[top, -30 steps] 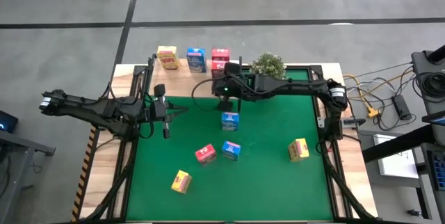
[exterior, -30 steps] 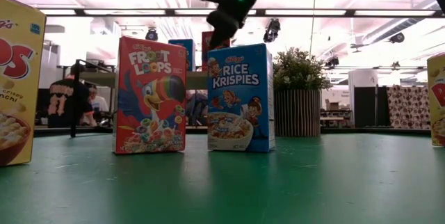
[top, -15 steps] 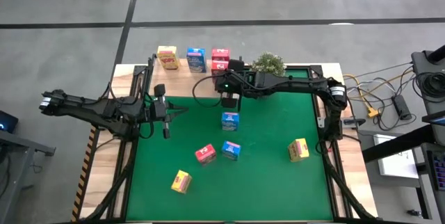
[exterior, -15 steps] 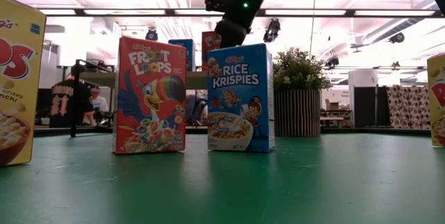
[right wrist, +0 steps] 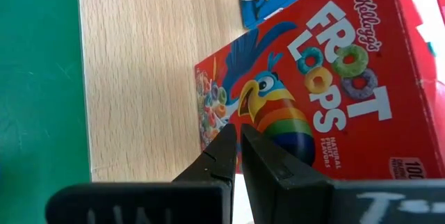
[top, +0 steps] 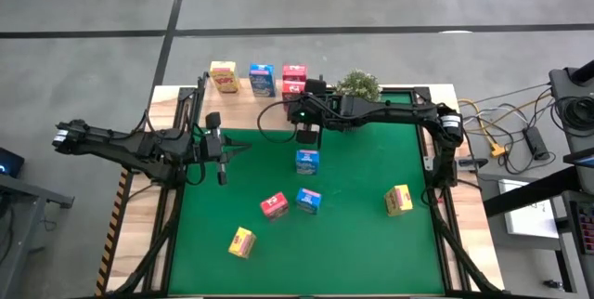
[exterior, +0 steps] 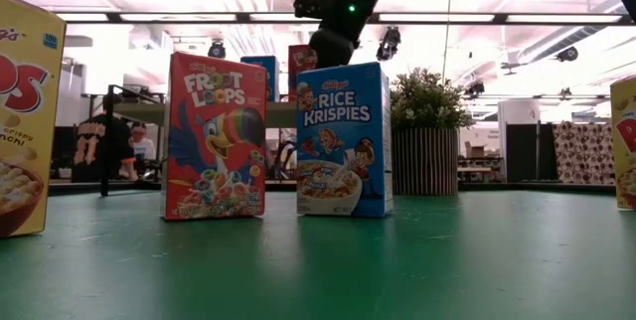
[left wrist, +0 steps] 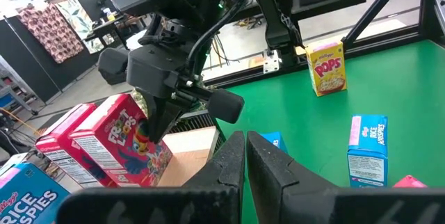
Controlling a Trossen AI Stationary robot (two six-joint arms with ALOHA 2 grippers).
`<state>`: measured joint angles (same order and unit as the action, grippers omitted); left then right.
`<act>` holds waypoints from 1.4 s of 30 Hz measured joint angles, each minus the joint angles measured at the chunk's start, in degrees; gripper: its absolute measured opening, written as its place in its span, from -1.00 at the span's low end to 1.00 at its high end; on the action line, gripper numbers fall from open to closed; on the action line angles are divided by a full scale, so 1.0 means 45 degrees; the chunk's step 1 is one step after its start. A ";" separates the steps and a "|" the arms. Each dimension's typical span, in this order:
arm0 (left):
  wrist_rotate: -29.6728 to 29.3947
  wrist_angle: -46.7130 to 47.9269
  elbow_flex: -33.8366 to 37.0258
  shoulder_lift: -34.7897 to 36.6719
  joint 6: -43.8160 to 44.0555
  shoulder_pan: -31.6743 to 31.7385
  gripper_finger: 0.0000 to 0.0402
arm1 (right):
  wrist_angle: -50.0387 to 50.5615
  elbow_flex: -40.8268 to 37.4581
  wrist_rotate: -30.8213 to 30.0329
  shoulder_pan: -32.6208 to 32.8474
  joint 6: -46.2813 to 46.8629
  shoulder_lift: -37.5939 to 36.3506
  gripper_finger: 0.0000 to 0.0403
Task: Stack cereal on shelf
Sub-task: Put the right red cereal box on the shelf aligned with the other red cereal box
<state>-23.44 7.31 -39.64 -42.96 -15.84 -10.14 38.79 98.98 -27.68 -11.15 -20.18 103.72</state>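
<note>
Cereal boxes: approx 4 on the shelf [top: 251, 95] just ahead of the right pincer [top: 306, 134], which is pressed together & empty, w/ 5 left on the bench [top: 371, 234] behind it.

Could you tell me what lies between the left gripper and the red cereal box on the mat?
In the high view, only bare green mat lies between the shut left gripper and the red cereal box.
</note>
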 joint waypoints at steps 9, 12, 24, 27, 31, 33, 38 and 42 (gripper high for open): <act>0.0000 0.0000 0.0002 0.0000 0.0000 0.0000 -1.00 | 0.0000 0.0000 0.0010 -0.0205 -0.0082 0.0000 -0.94; 0.0000 0.0000 0.0000 0.0000 0.0000 0.0002 -1.00 | 0.0000 0.0000 0.0048 -0.0201 -0.0057 0.0000 -0.94; 0.0000 -0.0005 0.0000 0.0000 -0.0034 0.0002 -1.00 | -0.2197 -0.0039 0.2148 -0.0194 0.0396 0.0000 -0.94; 0.0000 -0.0005 0.0000 0.0001 -0.0034 0.0000 -1.00 | -0.2825 -0.0044 0.2142 -0.0273 0.0180 0.0000 -0.94; 0.0000 -0.0005 0.0000 0.0000 -0.0034 -0.0002 -1.00 | -0.3128 -0.0044 0.2137 -0.0357 0.0044 0.0000 -0.94; 0.0000 -0.0005 0.0000 0.0002 -0.0034 0.0000 -1.00 | -0.3128 -0.0044 0.2137 -0.0370 0.0039 0.0000 -0.94; 0.0000 -0.0005 0.0000 0.0003 -0.0034 0.0002 -1.00 | -0.3165 -0.0049 0.2142 -0.0488 0.0000 0.0000 -0.94; 0.0000 -0.0005 0.0000 0.0000 -0.0036 0.0000 -1.00 | -0.3172 -0.0049 0.2132 -0.0618 0.0000 0.0024 -0.94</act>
<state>-23.44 7.29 -39.64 -42.96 -16.00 -10.14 24.51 98.76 -18.09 -13.93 -20.18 103.83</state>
